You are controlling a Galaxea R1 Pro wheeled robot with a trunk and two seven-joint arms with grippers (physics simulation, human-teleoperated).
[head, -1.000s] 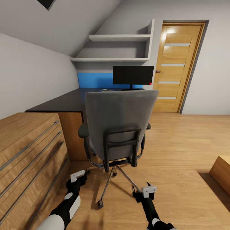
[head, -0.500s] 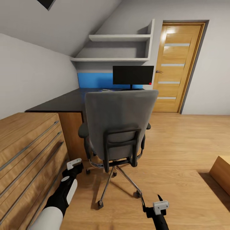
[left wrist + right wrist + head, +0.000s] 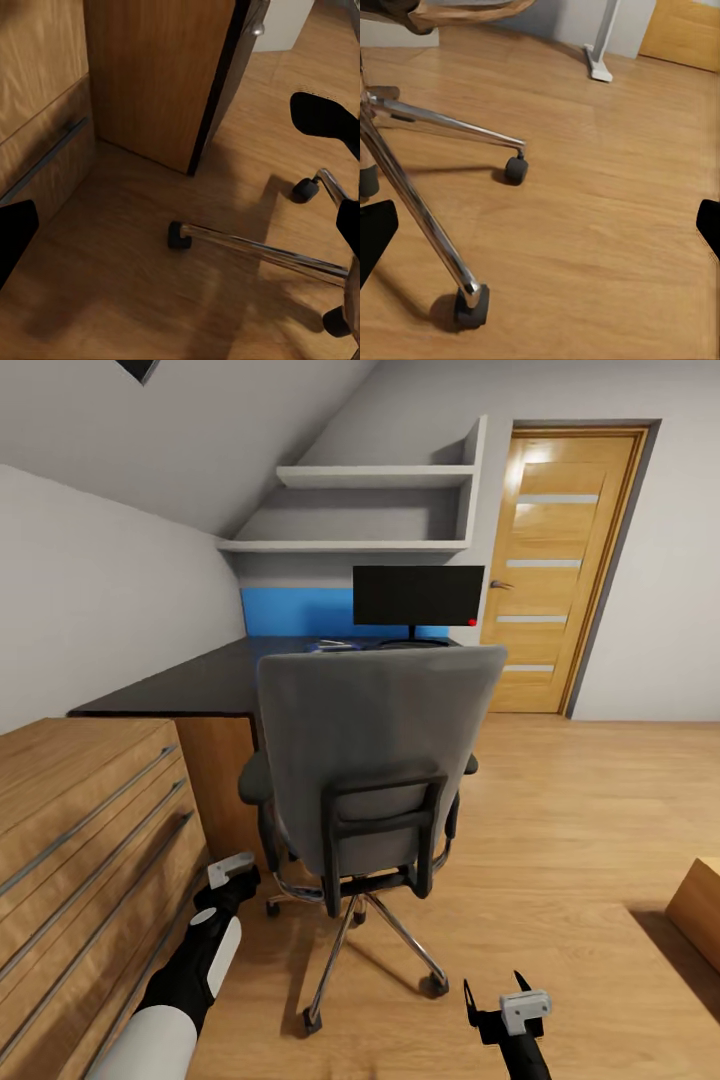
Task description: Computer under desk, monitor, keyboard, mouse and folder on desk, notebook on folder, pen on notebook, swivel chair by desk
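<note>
Head view: swivel chair point(image 3: 375, 750) before desk point(image 3: 200, 685), monitor point(image 3: 418, 596) atop.

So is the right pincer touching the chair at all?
Apart. In the head view the right pincer hangs over bare floor, with a gap to the chair and its nearest caster.

no text, label, brand or number can be read anywhere; the monitor point(image 3: 418, 596) shows a blank black screen with just a small red dot at its lower right corner.
</note>
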